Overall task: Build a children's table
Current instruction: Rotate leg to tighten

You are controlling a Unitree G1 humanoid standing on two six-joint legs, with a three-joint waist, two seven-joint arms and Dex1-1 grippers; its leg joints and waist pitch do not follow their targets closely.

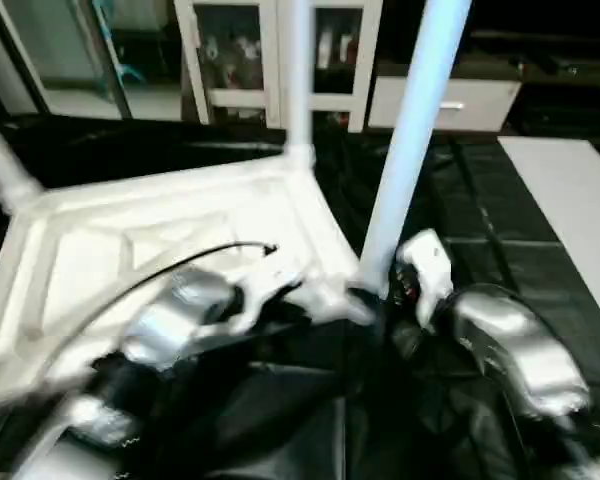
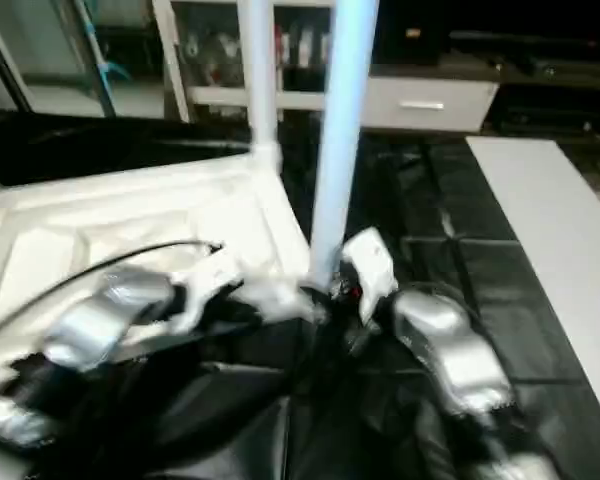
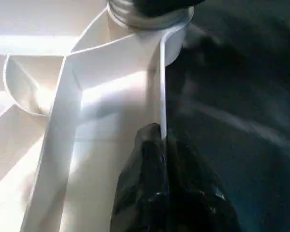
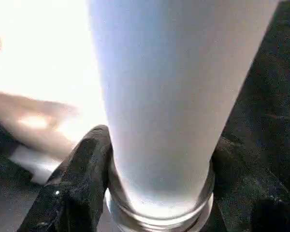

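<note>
The right gripper (image 4: 159, 193) has its two black fingers (image 4: 79, 188) set on either side of the base of a white leg (image 1: 412, 140), clamped around it just above its threaded end. That leg stands upright from the nearest corner socket of the tabletop (image 1: 160, 235). Just beside it, across that corner, the left gripper (image 3: 159, 140) is pinched together on the tabletop's thin side wall. The tabletop lies ribbed side up on the black-covered work surface (image 1: 520, 230), stretching away from both grippers. Farther off, a second leg (image 1: 296, 70) rises from the far corner, with a white cabinet (image 1: 280, 60) beyond.
</note>
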